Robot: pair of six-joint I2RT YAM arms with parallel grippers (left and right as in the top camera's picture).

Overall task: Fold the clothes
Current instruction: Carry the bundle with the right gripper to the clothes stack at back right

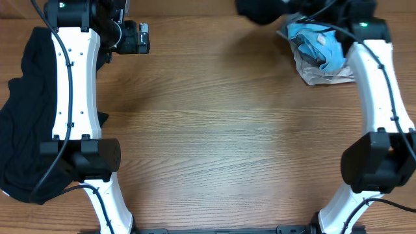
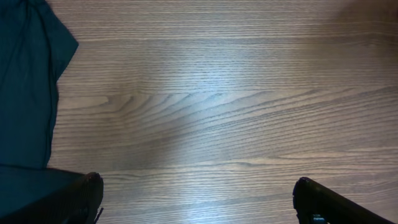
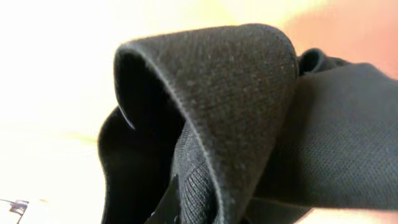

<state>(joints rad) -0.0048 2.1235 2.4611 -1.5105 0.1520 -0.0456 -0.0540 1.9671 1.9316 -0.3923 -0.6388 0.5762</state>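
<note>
The left tool (image 2: 198, 199) gapes wide beside a black shirt (image 2: 25, 93); a second black shirt (image 3: 249, 124) crowds the right tool (image 1: 296, 8), which grips it.

Robot lab, white arms (image 1: 71, 84), wooden table (image 1: 227, 130)

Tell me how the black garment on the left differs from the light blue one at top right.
The black garment is dark and plain; the light blue garment is pale. The black one sprawls long along the table edge; the blue one is bunched in a small heap with a beige garment. Both lie unfolded.
</note>
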